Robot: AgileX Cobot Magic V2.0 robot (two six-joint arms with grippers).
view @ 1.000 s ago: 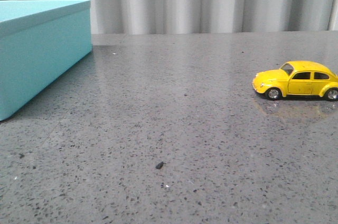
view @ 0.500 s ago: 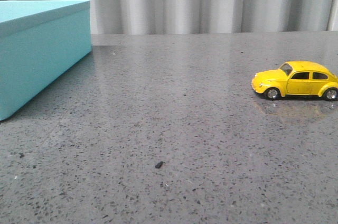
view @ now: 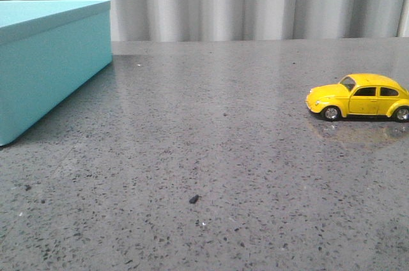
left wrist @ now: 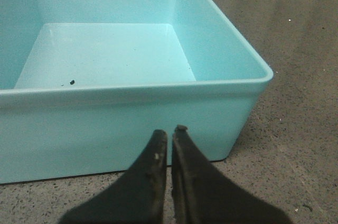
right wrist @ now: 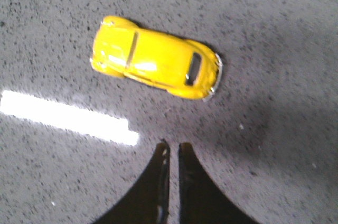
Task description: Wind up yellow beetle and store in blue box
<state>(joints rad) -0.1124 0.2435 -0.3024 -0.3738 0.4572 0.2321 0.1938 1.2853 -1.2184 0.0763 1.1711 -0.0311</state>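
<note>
Sideways on the table point(view: 211, 143), yellow beetle point(view: 358, 97) nose toward the blue box point(view: 51, 60); both grippers' jaws nearly closed, empty.

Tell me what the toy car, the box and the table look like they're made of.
Toy car: glossy yellow paint with bright highlights, probably die-cast metal, possibly plastic. Box: smooth light blue plastic by its rounded moulded rim and faint sheen. Table: grey speckled stone or stone-look top, polished enough to reflect the car.

- Beetle point(view: 358, 97): small glossy yellow toy car, upright on its wheels at the table's right, nose pointing left.
- Box point(view: 48, 60): large turquoise, open-topped, far left, well apart.
</note>
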